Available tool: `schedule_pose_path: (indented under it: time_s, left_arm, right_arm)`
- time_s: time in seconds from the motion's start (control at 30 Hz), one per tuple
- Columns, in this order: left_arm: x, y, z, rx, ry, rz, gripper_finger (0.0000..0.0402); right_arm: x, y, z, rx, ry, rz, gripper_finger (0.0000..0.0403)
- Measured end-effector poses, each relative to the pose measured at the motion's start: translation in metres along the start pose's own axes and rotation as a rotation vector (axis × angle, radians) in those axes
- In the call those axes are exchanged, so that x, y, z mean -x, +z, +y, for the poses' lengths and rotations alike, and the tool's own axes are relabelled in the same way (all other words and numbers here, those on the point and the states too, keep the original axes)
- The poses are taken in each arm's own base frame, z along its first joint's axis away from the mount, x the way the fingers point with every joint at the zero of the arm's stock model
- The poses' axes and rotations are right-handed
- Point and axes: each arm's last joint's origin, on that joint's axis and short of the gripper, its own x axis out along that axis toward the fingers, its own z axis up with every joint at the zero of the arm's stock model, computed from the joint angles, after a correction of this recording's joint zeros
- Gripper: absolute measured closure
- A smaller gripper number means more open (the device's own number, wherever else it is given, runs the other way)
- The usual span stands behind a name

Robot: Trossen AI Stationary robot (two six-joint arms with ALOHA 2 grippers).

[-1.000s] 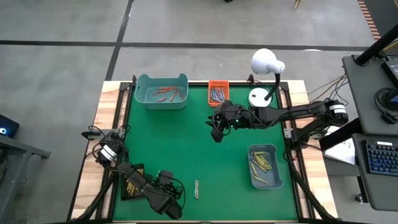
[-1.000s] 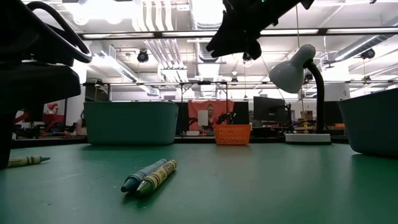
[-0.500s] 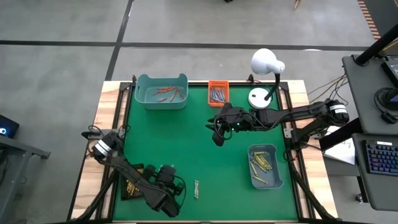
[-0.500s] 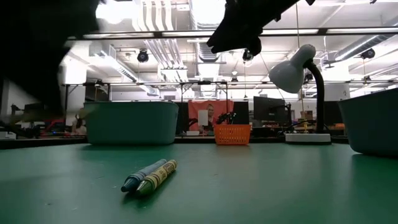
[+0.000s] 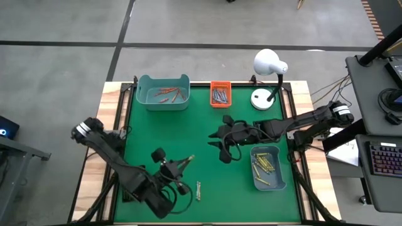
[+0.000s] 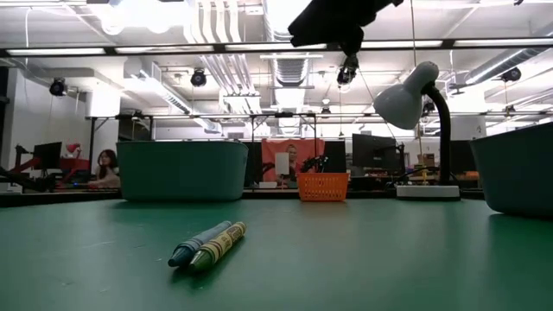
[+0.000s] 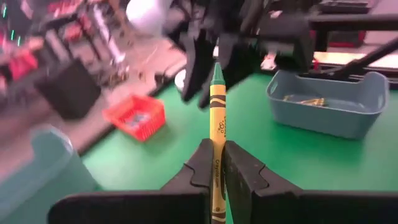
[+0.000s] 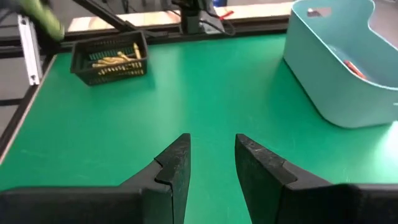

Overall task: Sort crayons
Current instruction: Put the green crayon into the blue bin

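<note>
Between the two fingers of your left pincer [image 7: 214,163] sits a yellow-green crayon [image 7: 217,118], clamped near its butt; its long axis runs straight out past the fingertips, green tip leading. From above, that pincer [image 5: 182,164] hangs over the near-left part of the desk [image 5: 207,132], and the black tray [image 5: 130,190] of similar crayons lies just behind the arm, toward the near-left corner; my guess is this one belongs in the grey-blue bin, so the move turns on passing it to the right pincer. Your right pincer [image 8: 210,163] stands apart and empty, hovering mid-desk beside the grey-blue bin [image 5: 268,167]; it is farther from the two loose crayons [image 6: 207,244], which lie side by side, touching, on the green mat at the near edge. On the desk's far side: a teal bin [image 5: 162,91], an orange basket [image 5: 220,94], a white lamp [image 5: 270,63], and, beyond the desk, an open workshop with a person seated far off.
</note>
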Motion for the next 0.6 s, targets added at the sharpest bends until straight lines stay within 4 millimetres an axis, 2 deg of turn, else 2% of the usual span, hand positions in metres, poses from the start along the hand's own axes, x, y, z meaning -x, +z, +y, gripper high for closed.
schedule_pose_path:
  time_s: [0.1, 0.23, 0.37, 0.47, 0.6]
  left_arm:
    - [0.008, 0.016, 0.013, -0.104, -0.016, -0.022, 0.0402]
    - [0.014, 0.028, 0.032, -0.26, -0.022, -0.036, 0.0402]
    - [0.017, 0.035, 0.054, -0.266, -0.017, -0.044, 0.0402]
    - [0.014, 0.029, 0.071, -0.242, 0.0, -0.046, 0.0402]
    - [0.007, 0.012, 0.084, -0.146, -0.007, -0.071, 0.0401]
  right_arm:
    - [0.0, 0.001, 0.002, 0.009, 0.007, -0.017, 0.0289]
    - [0.001, 0.003, 0.002, 0.007, 0.01, -0.031, 0.0289]
    - [0.002, 0.003, 0.002, 0.006, 0.011, -0.034, 0.0289]
    - [0.003, 0.002, 0.002, 0.01, 0.029, -0.014, 0.0289]
    - [0.005, -0.004, 0.003, 0.006, 0.078, 0.06, 0.0289]
